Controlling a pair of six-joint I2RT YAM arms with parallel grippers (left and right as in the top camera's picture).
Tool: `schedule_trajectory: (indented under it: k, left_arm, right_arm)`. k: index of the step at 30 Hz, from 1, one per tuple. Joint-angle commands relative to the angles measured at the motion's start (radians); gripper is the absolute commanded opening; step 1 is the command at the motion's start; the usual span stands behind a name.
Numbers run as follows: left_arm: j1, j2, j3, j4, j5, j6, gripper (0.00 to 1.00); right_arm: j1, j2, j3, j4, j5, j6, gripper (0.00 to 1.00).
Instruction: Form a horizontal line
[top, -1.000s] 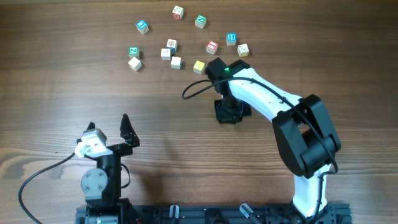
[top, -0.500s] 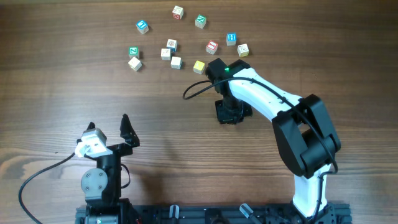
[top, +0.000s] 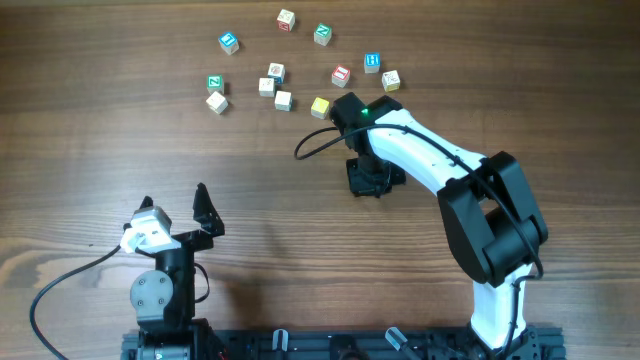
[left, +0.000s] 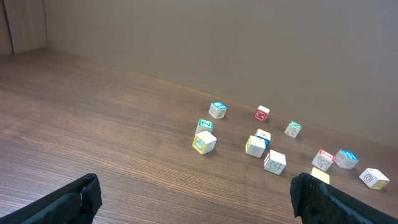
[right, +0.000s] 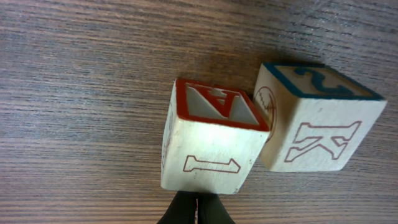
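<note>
The cubes (top: 283, 99) have not been shifted this past second and are left unaligned. The right gripper (right: 196, 210), pinched shut and empty, is held at the red cube's (right: 214, 140) 6 o'clock.

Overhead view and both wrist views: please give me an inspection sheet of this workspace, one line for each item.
Surface: wooden table, nothing spilled seen.
Job's things: twelve letter blocks scattered at the far side, no straight row yet; yellow block beside the right arm.
Clutter: nothing seen.
End effectors: left end effector open, empty; right end effector shut, empty, close to red-topped block, contact unclear.
Cables: black cable loops beside right arm; second cable trails from left arm.
Surroundings: plain wall behind table.
</note>
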Motion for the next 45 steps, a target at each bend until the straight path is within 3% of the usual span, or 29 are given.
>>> schedule_trajectory:
  k: [1,15,20,26,45]
  left_arm:
    - [-0.003,-0.007,-0.004,0.002,-0.014,0.016,1.00]
    - [-0.003,-0.007,-0.004,0.002,-0.013,0.016,1.00]
    - [-0.003,-0.007,-0.004,0.002,-0.013,0.016,1.00]
    - [-0.003,-0.007,-0.004,0.002,-0.013,0.016,1.00]
    - [-0.003,-0.007,-0.004,0.002,-0.013,0.016,1.00]
  right_arm:
    - [-0.003,0.011,-0.008,0.002,0.037,0.014,0.04]
    - [-0.003,0.011,-0.008,-0.009,-0.272,-0.088,0.04]
    - [-0.003,0.011,-0.008,0.104,-0.251,-0.084,0.04]
    - [-0.003,0.011,-0.008,0.122,-0.031,0.000,0.05]
    - [-0.003,0.011,-0.008,0.131,0.022,-0.002,0.05]
